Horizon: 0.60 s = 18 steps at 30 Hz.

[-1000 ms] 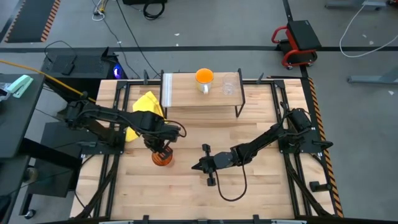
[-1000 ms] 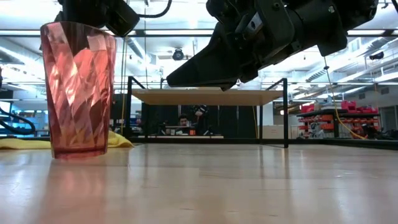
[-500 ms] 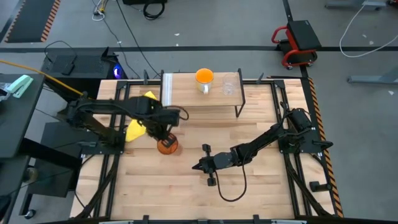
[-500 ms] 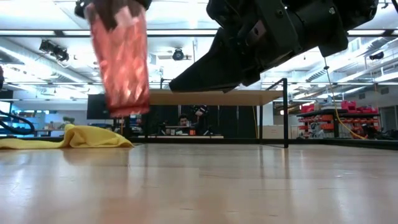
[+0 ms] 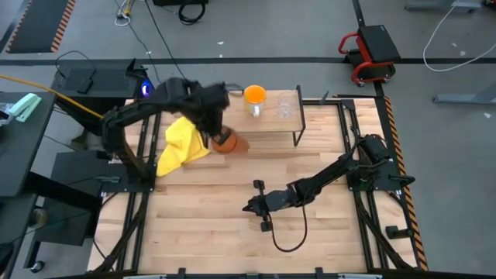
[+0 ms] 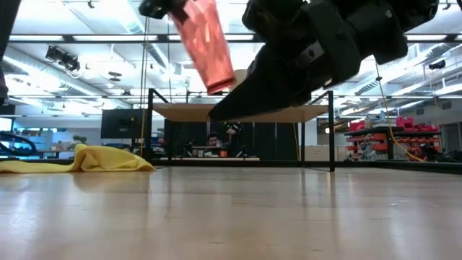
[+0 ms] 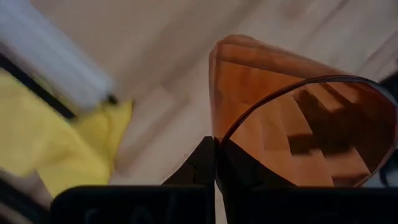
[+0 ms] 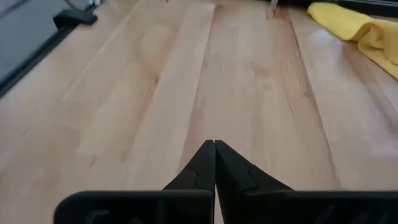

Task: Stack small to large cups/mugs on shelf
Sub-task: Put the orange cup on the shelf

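Three cups counted: one brown-orange ribbed tumbler (image 5: 230, 142), one orange mug (image 5: 255, 97), one clear cup (image 5: 285, 106). One shelf (image 5: 232, 116), one yellow cloth (image 5: 180, 144), two arms. Tumbler now airborne and tilted just off the shelf's front edge, near its left half, bottom end leaning toward the shelf in the low view; pinched at the rim by the left gripper (image 7: 214, 163), fingers clenched on the wall. Half a second earlier hung lower and farther out from the shelf, over bare tabletop; a full second earlier hung upright just above the table (image 5: 232, 232), well in front of the shelf. Mug and clear cup unmoved, both upright on the shelf's right half, mug to the left of the clear cup, slightly apart. Cloth unmoved, heaped on the table off the shelf's left front corner. Left arm now stretched in from the table's left side, folded up and over the cloth, wrist turned toward the shelf. Right gripper (image 5: 249, 208) parked low over the table well in front of the shelf, same spot as before, jaws pressed together on nothing, arm lying extended toward the table's right edge.
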Tool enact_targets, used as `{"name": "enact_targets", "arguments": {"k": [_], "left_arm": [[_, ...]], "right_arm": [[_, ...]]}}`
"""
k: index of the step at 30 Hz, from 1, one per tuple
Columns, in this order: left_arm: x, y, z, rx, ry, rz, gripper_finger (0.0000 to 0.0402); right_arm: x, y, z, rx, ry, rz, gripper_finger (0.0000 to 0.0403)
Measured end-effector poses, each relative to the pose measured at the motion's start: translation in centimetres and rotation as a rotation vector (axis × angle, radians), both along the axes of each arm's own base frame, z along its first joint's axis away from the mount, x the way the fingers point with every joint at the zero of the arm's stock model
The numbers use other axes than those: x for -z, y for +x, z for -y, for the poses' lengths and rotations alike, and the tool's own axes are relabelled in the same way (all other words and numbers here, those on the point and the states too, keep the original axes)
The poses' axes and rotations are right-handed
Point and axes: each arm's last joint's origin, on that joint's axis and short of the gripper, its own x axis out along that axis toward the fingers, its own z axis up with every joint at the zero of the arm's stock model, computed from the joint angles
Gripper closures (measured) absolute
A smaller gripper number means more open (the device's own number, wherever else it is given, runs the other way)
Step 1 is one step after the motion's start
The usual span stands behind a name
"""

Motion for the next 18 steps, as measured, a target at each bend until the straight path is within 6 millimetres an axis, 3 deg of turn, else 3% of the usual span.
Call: {"name": "enact_targets", "arguments": {"k": [6,18], "left_arm": [[-1.7,-0.6,-3.9,-0.044,0.043,0.073,0.0390],[-1.7,-2.8,-8.7,-0.158,0.049,0.068,0.0390]], "right_arm": [[-1.5,-0.5,0.3,-0.015,-0.017,-0.014,0.0394],[-4.2,-1.5,0.6,-0.019,-0.028,-0.010,0.0394]]}}
